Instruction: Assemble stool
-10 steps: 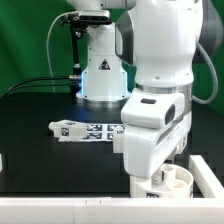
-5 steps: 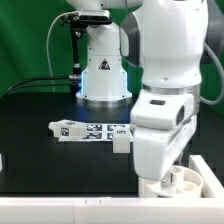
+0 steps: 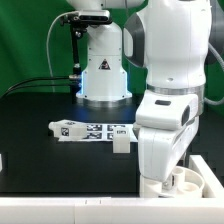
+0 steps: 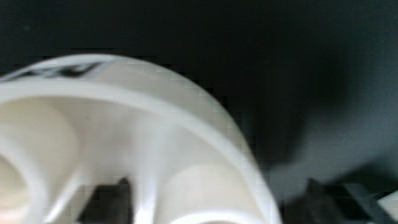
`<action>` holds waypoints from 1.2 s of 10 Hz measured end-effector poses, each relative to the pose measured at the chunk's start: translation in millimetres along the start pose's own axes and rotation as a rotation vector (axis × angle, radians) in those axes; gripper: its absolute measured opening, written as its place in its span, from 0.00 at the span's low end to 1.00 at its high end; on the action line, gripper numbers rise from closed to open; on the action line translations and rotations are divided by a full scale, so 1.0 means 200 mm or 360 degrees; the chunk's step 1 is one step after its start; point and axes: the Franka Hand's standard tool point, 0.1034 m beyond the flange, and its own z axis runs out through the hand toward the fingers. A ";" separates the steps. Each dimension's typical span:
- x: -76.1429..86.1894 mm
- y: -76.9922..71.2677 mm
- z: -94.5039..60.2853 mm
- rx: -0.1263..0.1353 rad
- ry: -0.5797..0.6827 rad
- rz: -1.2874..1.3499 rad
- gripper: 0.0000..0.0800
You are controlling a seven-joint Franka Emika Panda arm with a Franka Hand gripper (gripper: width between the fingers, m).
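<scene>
Green backdrop (image 3: 30,40) fills the far side of the exterior view, and below it lies a black table (image 3: 40,120). At the back of the table stands the robot base (image 3: 102,75), white with a blue glow on its front, and dark cables (image 3: 40,84) run to it from the exterior view's left. The marker board (image 3: 85,131) lies flat near the middle of the table. Just beside the end of the board on the exterior view's right sits a short white stool leg (image 3: 121,143), resting on the table and well apart from the arm's fingers. The arm (image 3: 170,60) rises large on the exterior view's right and reaches down to the near corner. There the round white stool seat (image 3: 192,180) lies on the table, close to a white ledge (image 3: 60,214) along the near edge. The gripper (image 3: 160,181) is low over the seat, on the seat's side toward the exterior view's left. Its fingers are hidden by the arm's own bulk, so it cannot be told from here whether they are apart or together.

In the wrist view the stool seat (image 4: 125,130) is very close and blurred. It shows a curved white rim with ribs inside it and a scrap of black tag print on its edge, over the dark table (image 4: 302,80). Two dark shapes low in the picture may be the fingers, but they are too blurred to tell whether they grip the seat.
</scene>
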 end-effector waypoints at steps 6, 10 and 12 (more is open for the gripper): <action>0.00 -0.12 -0.23 -0.0054 0.0011 0.0334 0.81; -0.06 -0.23 -0.28 -0.0053 -0.0001 0.0997 0.81; -0.08 -0.38 -0.29 -0.0053 -0.0027 0.1439 0.81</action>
